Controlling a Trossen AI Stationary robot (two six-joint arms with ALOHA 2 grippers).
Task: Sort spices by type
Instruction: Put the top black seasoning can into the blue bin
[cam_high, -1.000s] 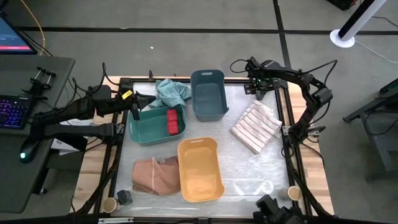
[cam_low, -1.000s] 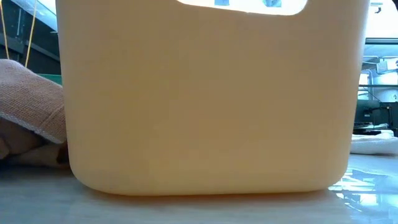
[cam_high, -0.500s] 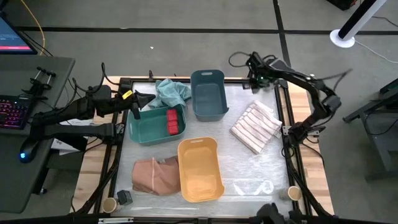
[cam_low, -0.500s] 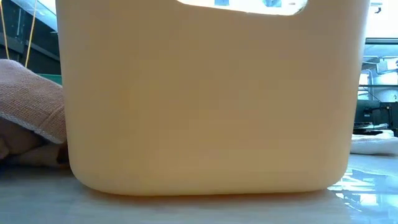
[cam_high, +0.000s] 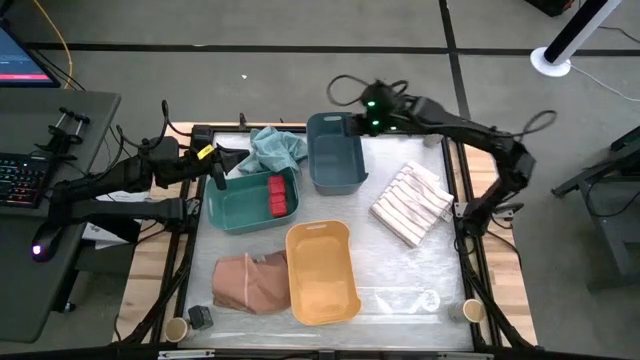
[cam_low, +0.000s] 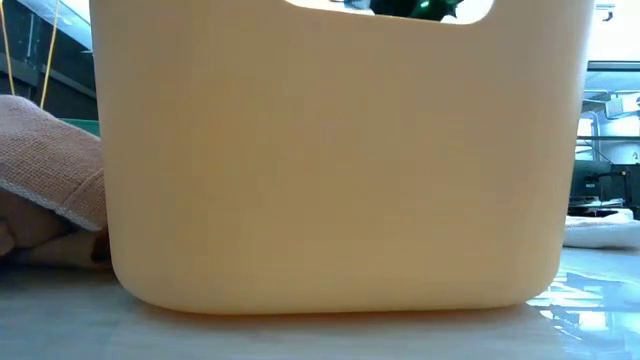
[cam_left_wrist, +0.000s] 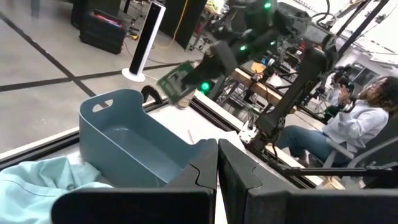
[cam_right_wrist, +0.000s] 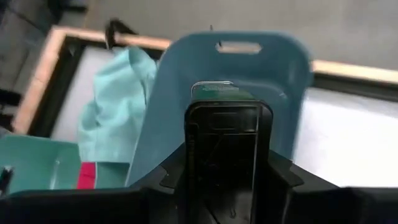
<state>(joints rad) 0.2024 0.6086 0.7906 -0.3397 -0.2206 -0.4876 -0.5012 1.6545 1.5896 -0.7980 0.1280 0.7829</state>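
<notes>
Over the far end of the blue bin (cam_high: 335, 150), my right gripper (cam_high: 352, 122) hangs shut on a dark boxy spice container (cam_right_wrist: 224, 93). My left gripper (cam_high: 225, 165) waits shut at the far left corner of the green bin (cam_high: 240, 205). Red spice boxes (cam_high: 277, 195) lie in that bin. Near the table's near left corner stand a dark grey spice box (cam_high: 200, 317) and a tan jar (cam_high: 177, 328). Another tan jar (cam_high: 472, 311) stands near the near right corner. My right gripper pinches the dark box by its two opposite sides (cam_right_wrist: 224, 143) between its two fingers. The fingers slant down from the table's far right side. The box is lifted clear above the blue bin, its far end (cam_right_wrist: 214, 90) sticking out past the fingertips.
A yellow bin (cam_high: 322, 272) stands at the near middle and fills the low view. A teal cloth (cam_high: 277, 148) lies between the green and blue bins. A striped cloth (cam_high: 412, 203) lies on the right, a brown cloth (cam_high: 248, 282) at the near left.
My right gripper has swung from the table's far right corner toward the left along the far edge, rising as it went. It now hangs over the blue bin's far end.
</notes>
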